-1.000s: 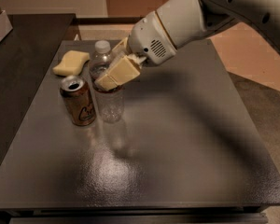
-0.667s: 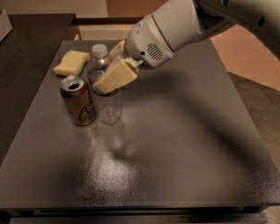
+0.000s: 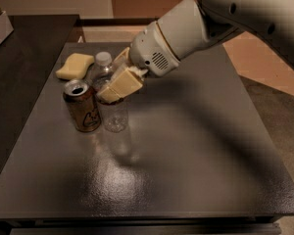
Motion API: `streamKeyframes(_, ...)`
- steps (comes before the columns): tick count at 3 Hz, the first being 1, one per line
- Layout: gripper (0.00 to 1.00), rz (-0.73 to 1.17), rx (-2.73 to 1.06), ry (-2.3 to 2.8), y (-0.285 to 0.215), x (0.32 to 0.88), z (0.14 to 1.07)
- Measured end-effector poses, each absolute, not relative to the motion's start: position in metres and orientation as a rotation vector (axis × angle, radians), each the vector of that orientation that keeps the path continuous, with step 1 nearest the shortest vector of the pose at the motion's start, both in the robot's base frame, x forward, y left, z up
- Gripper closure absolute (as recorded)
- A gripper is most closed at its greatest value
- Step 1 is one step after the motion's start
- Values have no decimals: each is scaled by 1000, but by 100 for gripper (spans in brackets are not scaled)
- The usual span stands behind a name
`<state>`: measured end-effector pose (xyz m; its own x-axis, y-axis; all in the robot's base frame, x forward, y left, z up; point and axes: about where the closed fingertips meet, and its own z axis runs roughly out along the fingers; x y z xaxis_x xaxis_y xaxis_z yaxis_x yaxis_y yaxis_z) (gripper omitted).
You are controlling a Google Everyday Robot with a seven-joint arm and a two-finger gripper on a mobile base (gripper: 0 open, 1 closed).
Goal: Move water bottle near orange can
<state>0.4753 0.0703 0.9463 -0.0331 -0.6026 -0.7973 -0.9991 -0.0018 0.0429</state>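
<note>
1. Gripper position: just right of the orange can and slightly above its top. The two pale fingers are opening around the upper half of the water bottle, one in front of it and one behind.
2. Change over the last second: gripper and bottle have come down a little and edged toward the orange can. The white cap now sits lower than a second ago. The orange can has not shifted.
3. Bottle location: upright, immediately right of the orange can. Bottle and can stand side by side; whether the two touch cannot be told.
4. Bottle base: on the table surface beside the can. Contact with the table can be seen.
5. Other items: a pale yellow sponge lies behind the orange can, apart from it, and is not involved.
6. Task meaning: placement appears nearly complete, since the bottle is already near the can. Remaining steps, as judged: finish releasing the bottle and withdraw away from the can without tipping either item.
</note>
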Motion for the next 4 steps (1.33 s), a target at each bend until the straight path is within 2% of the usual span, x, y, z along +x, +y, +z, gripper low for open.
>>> streamKeyframes(2,13,870,-1671,1689,74,472,949)
streamKeyframes(3,0,869,-1676,1686,75,471,950)
streamKeyframes(4,0,869,-1676,1686,75,471,950)
